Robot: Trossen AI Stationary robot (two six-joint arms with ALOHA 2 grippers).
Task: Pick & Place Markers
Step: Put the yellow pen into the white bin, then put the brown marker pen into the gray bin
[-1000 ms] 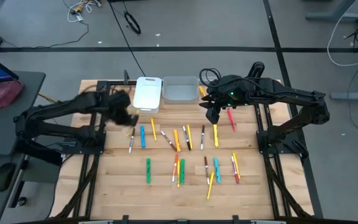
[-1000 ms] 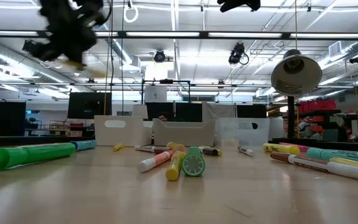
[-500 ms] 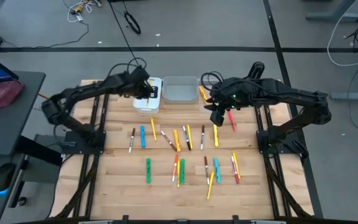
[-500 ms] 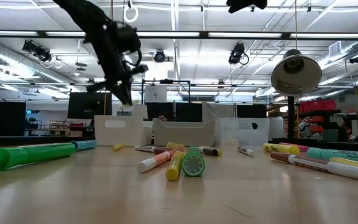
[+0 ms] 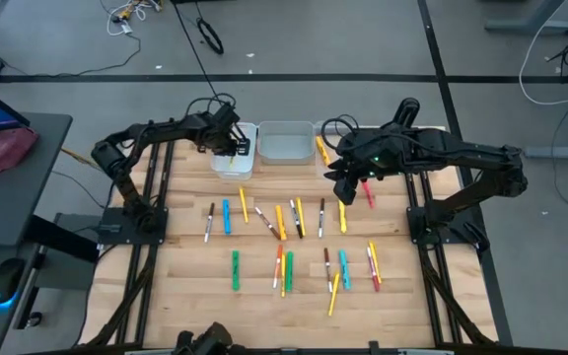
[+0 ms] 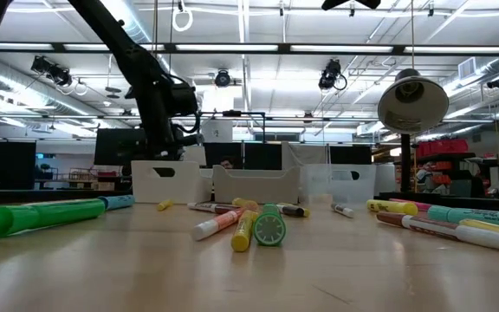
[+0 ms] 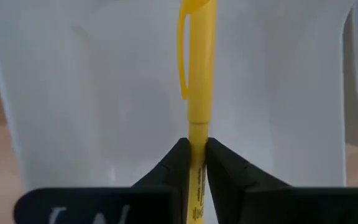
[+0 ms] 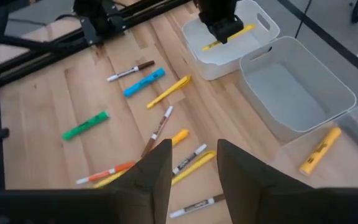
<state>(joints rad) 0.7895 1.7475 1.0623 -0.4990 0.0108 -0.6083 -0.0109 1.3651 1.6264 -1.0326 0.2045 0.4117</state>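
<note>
Left pincer (image 5: pixel 232 141) clenched on a yellow marker (image 7: pixel 197 93); the wrist view shows both fingers (image 7: pixel 178 163) pinching the barrel near its lower end, clip end pointing away. The pincer now sits directly over the white bin (image 5: pixel 235 163), with the bin's floor filling the view behind the marker. A second ago this arm was over the tabletop just short of the white bin; half a second ago it had just reached the bin. Since then it has settled lower, into the bin opening. Judgement: carry phase over, release is the next step. The marker appears to lie roughly along the bin's length, so it should drop in cleanly once the fingers part.

Just right of the left pincer: clear bin (image 5: pixel 285 141), which looks empty from above. A third bin (image 8: pixel 353 140), further right, holds a yellow highlighter (image 8: pixel 319 150).

Loose markers (image 5: pixel 284 242) remain scattered on the tabletop below and between both pincers, so most of the task is still outstanding.

Right pincer (image 5: pixel 340 180) hovers above the tabletop, fingers spread and holding nothing. It has barely shifted over the last second. A red marker (image 5: pixel 367 188) lies just to its right, a yellow one (image 5: pixel 342 214) just below. Judgement: either is a plausible next pick.
</note>
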